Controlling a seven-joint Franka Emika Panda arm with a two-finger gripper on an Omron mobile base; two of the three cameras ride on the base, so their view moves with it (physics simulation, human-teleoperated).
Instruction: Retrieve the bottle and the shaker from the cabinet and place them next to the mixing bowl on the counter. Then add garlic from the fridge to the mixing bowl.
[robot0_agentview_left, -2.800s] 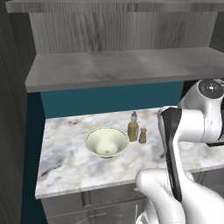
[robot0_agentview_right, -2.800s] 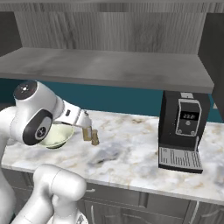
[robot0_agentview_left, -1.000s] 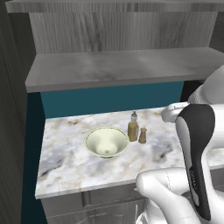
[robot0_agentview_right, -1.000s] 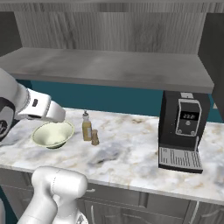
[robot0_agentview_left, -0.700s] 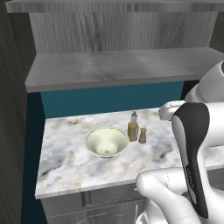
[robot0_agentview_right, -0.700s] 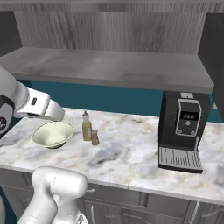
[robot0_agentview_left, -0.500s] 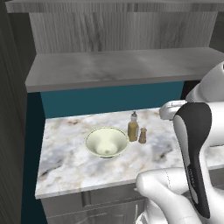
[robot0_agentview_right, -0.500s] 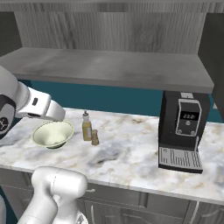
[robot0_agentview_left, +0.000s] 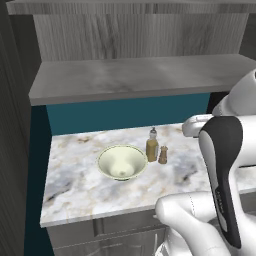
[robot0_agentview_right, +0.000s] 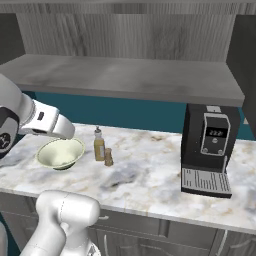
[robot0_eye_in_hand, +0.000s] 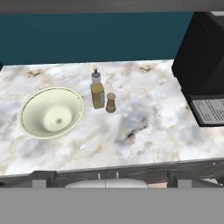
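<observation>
The pale cream-green mixing bowl (robot0_agentview_left: 121, 162) (robot0_agentview_right: 60, 153) (robot0_eye_in_hand: 51, 112) sits on the marble counter (robot0_agentview_left: 90, 195) (robot0_agentview_right: 150, 180) (robot0_eye_in_hand: 153, 131). Just to its right the bottle (robot0_agentview_left: 152, 146) (robot0_agentview_right: 99, 145) (robot0_eye_in_hand: 97, 91) of amber liquid stands upright. The small tan shaker (robot0_agentview_left: 163, 154) (robot0_agentview_right: 108, 157) (robot0_eye_in_hand: 110, 103) stands upright beside the bottle. My gripper (robot0_eye_in_hand: 111, 179) hangs high over the counter's front edge, open and holding nothing, well apart from all three. The cabinet's grey shelf (robot0_agentview_left: 140, 77) (robot0_agentview_right: 125, 75) runs above the counter. The fridge and the garlic are out of view.
A black coffee machine (robot0_agentview_right: 207, 150) (robot0_eye_in_hand: 203, 65) stands on the counter's right part. Bare marble lies between it and the shaker. Grey drawers (robot0_agentview_right: 165, 232) run below the slab, and a teal wall (robot0_agentview_left: 125, 112) backs the counter.
The arm has drawn back from the bottle and shaker toward the base and shifted only slightly in the last second. Bowl, bottle and shaker have not moved.
</observation>
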